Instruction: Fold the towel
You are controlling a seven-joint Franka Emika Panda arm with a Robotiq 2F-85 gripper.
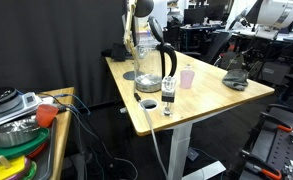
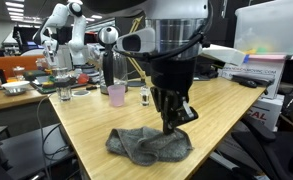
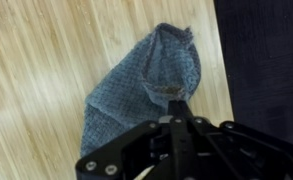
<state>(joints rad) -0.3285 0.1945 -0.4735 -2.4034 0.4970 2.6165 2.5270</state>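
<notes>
- Three angles on this one. In an exterior view the towel (image 1: 235, 80) is a dark heap at the far corner of the wooden table (image 1: 201, 100), and the gripper (image 1: 242, 68) is right down on it (too small here to read the jaws).
- Same view: a pink cup (image 1: 187, 78) stands well apart from the towel, nearer the black kettle (image 1: 166, 62).
- Up close in an exterior view, the towel (image 2: 151, 146) lies crumpled near the table's front edge. The gripper (image 2: 174, 122) stands upright on one end of it, fingers drawn tight together.
- Wrist view: the blue-grey towel (image 3: 146, 85) spreads over the wood and bunches up toward the gripper (image 3: 176, 102). The jaws are pinched closed on its near edge (a small pucker shows there).
</notes>
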